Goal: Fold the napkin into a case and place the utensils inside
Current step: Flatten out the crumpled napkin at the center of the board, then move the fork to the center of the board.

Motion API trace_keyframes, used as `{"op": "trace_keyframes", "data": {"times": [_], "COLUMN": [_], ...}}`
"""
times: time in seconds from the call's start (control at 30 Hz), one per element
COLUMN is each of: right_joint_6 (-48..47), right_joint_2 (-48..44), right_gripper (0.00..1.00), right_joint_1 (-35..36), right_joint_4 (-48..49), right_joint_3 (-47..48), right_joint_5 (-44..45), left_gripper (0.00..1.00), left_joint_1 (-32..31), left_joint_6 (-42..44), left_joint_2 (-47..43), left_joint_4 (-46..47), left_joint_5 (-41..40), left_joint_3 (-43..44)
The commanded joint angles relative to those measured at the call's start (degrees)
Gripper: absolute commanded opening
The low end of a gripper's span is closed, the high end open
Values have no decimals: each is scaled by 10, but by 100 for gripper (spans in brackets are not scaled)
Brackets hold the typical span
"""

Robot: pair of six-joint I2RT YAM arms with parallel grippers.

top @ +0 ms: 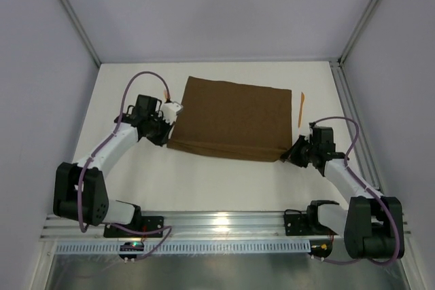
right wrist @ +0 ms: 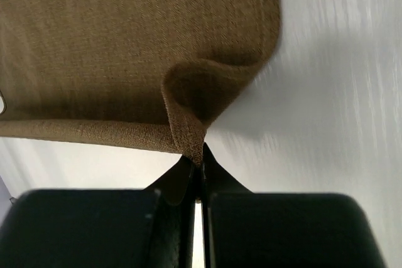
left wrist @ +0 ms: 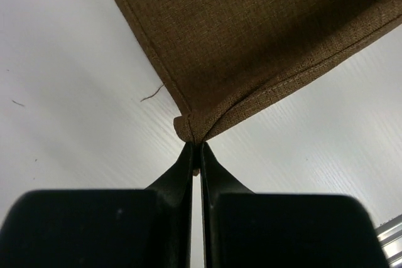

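Top view: napkin lies flat, long axis left-right. Left gripper and right gripper sit at its near corners.
Left wrist: jaws closed, pinching a corner; cloth spreads ahead.
Right wrist: jaws clamp a puckered corner; cloth lies ahead-left.

Top view: bright, even, diffuse light. The table reads near white and shadows are faint and soft. Glare patch on the rail.
Left wrist view: napkin weave sharp. My left pincer is a black, featureless mass.
Right wrist view: table at right smeared in streaks, napkin edge soft. Dark shadow inside the raised fold at my right pincer.
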Motion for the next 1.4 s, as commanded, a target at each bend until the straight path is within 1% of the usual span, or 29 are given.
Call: {"op": "trace_keyframes", "data": {"times": [0.0,0.13,0.23,0.27,0.33,0.4,0.5,0.53,0.57,0.6,0.63,0.7,0.77,0.8,0.83,0.87,0.9,0.93,0.97,1.03,1.07,1.13,1.17,1.2,1.23,1.27,1.3,1.33,1.37], "right_joint_6": [48,59,66,65,60,54,43,46,50,55,66,68,87,91,93,100,105,105,108,97,91,57,43,10,-4,-16,-28,-48,-55], "right_joint_2": [-32,-72,-134,-168,-197,-222,-232,-235,-240,-247,-250,-266,-287,-300,-323,-333,-341,-340,-329,-291,-236,-165,-87,-47,-7,31,96,126,151], "right_gripper": [3,4,4,5,7,9,10,14,21,38,43,47,48,48,48,53,54,54,54,54,54,54,52,51,50,49,48,48,48], "right_joint_1": [4,5,6,6,6,6,6,6,6,6,6,6,6,6,6,6,6,6,6,6,6,6,6,6,6,6,6,7,7], "right_joint_4": [23,-14,-59,-73,-111,-150,-193,-197,-198,-203,-210,-251,-269,-279,-288,-293,-278,-268,-252,-220,-179,-136,-110,-103,-98,-96,-98,-97,-101], "right_joint_3": [-24,-39,-38,-36,-28,-21,-15,-25,-32,-37,-42,-30,-24,-16,3,11,8,9,12,29,37,74,92,134,157,179,224,247,270], "right_joint_5": [36,44,54,59,72,74,70,68,65,60,64,78,90,100,125,136,135,134,145,151,155,156,156,150,147,144,143,145,151], "left_gripper": [0,0,0,0,0,0,0,0,0,0,0,1,6,11,14,23,27,33,47,58,66,69,69,70,72,77,77,73,59], "left_joint_1": [10,0,-2,-2,-2,-2,-2,-2,-2,-2,-2,-3,-9,-12,-13,-13,-13,-13,-12,-12,-12,-12,-12,-11,-11,-12,-13,-14,-14], "left_joint_6": [40,56,55,55,54,54,56,58,66,70,76,99,116,133,147,162,198,214,229,268,276,286,283,275,227,191,157,92,65], "left_joint_2": [-63,-97,-120,-128,-157,-174,-199,-203,-206,-204,-201,-185,-167,-166,-164,-165,-173,-179,-187,-207,-211,-199,-190,-181,-161,-146,-128,-79,-52], "left_joint_4": [-3,-37,-65,-69,-76,-80,-99,-102,-106,-107,-109,-126,-152,-162,-176,-209,-227,-243,-257,-288,-294,-311,-313,-292,-260,-219,-181,-115,-86], "left_joint_5": [15,25,36,37,42,44,43,43,47,50,70,94,105,107,112,115,114,108,100,78,73,65,64,57,42,29,16,-19,-36], "left_joint_3": [-36,-65,-77,-80,-93,-94,-89,-90,-93,-100,-104,-111,-114,-115,-115,-113,-112,-111,-106,-100,-86,-59,-26,-11,3,21,33,45,74]}}
